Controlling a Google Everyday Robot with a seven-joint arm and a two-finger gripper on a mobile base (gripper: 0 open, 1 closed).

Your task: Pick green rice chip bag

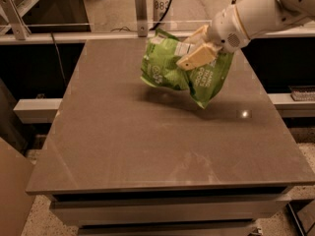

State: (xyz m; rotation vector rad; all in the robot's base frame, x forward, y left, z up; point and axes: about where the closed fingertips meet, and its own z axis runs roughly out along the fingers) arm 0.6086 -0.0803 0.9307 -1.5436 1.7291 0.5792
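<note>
A crinkled, puffy lime-green rice chip bag, printed in darker green with pale lettering and a white label panel near its top, is shown hanging in the air above the far half of a flat grey-brown table. No part of it touches the surface, and a soft shadow is cast on the table just beneath it. The bag is pinched at its upper right by the robot's cream-coloured two-fingered hand, closed on the foil with one finger laid across the front face. The hand is carried by a white, rounded arm reaching in from the upper right.

The grip appears to be taken on one side only, so the bag hangs tilted, its lower corner pointing down at the table. A slip is judged the main risk: slick, air-filled foil could be squeezed out from between the fingers, especially if the arm were swung quickly. A dropped bag would probably land toward the table's right side.
</note>
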